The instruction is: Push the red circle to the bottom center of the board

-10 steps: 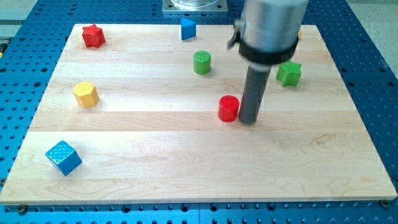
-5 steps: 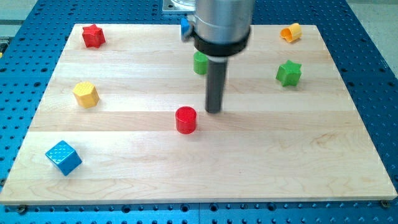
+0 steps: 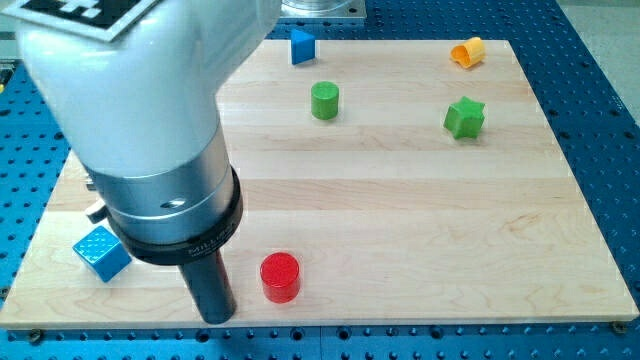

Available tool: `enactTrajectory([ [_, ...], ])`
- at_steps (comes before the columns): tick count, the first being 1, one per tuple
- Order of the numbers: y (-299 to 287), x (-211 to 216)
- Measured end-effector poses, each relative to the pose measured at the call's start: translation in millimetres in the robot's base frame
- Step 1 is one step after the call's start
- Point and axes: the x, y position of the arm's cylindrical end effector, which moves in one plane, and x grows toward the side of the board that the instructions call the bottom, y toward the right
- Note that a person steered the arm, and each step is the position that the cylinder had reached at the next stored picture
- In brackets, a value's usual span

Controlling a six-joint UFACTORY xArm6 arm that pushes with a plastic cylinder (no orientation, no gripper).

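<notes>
Board (image 3: pixel 420 230): lies on the perforated table (image 3: pixel 605 120), which shows on all sides of it.

Red circle (image 3: pixel 280 277): near the board's bottom edge, left of centre.

My tip (image 3: pixel 217 318): just left of the red circle, slightly nearer the view's bottom, apart from it, at the board's bottom edge.

Blue cube (image 3: pixel 101 252): bottom-left area, left of the tip, partly behind the arm (image 3: pixel 150 120).

Green cylinder (image 3: pixel 324 101): upper middle.

Blue block (image 3: pixel 302 46): at the top edge, above and left of the green cylinder.

Green star (image 3: pixel 464 117): upper right, right of the green cylinder.

Orange block (image 3: pixel 466 51): top-right corner, above the green star.
</notes>
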Motion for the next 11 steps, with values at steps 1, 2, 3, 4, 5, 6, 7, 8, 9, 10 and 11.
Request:
enactTrajectory([
  [1,89.4,-24.9],
  [2,86.9,-10.7],
  [3,196.8,-21.9],
  [4,242.4,-64.5],
  [5,186.3,-55.4],
  [6,143.6,-62.8],
  [7,143.6,-96.6],
  [8,100.2,-87.2],
  [9,95.0,-116.3],
  [10,51.2,-96.4],
  [11,100.4,-100.9],
])
